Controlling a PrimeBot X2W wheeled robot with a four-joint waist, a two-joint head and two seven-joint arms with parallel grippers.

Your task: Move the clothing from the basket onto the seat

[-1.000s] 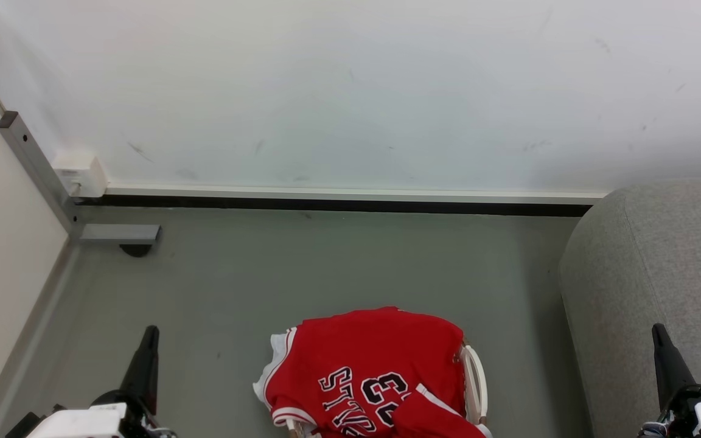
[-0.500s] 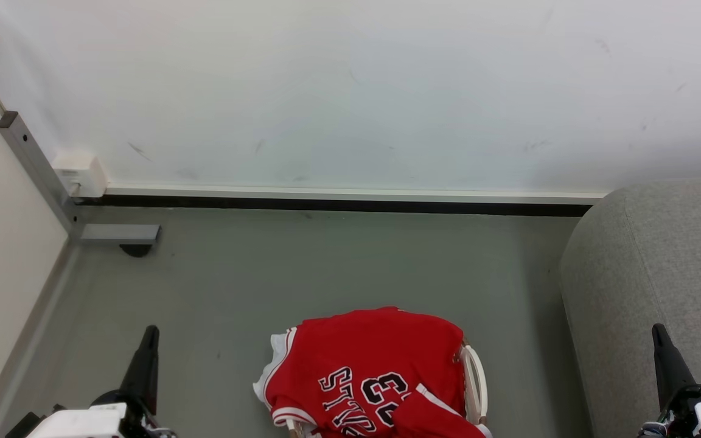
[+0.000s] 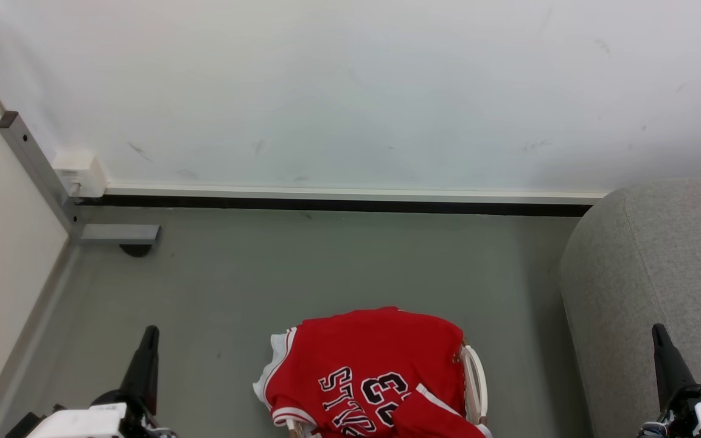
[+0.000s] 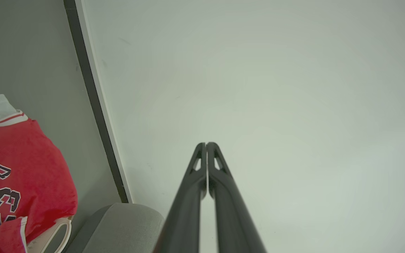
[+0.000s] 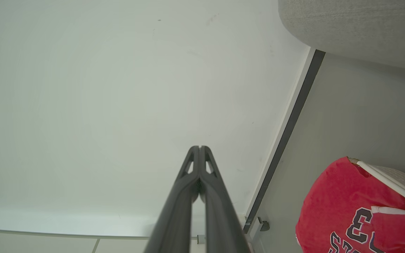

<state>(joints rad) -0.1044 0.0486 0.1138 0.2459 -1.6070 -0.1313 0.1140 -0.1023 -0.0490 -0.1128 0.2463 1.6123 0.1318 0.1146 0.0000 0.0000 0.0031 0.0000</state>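
As the red sports clothing with white striped trim and the number 33 [image 3: 362, 371] was seen heaped over the cream-white perforated plastic basket [image 3: 477, 377] on the grey floor [image 3: 265, 274], no part of the task was judged done. Nothing was seen laid on the visible part of the large grey woven-fabric seat [image 3: 661, 274], near the basket's right side. The left claw [image 4: 206, 144] and the right claw [image 5: 199, 147] were both held closed on nothing, well apart from the clothing, so every garment was judged left to be grasped and carried across.
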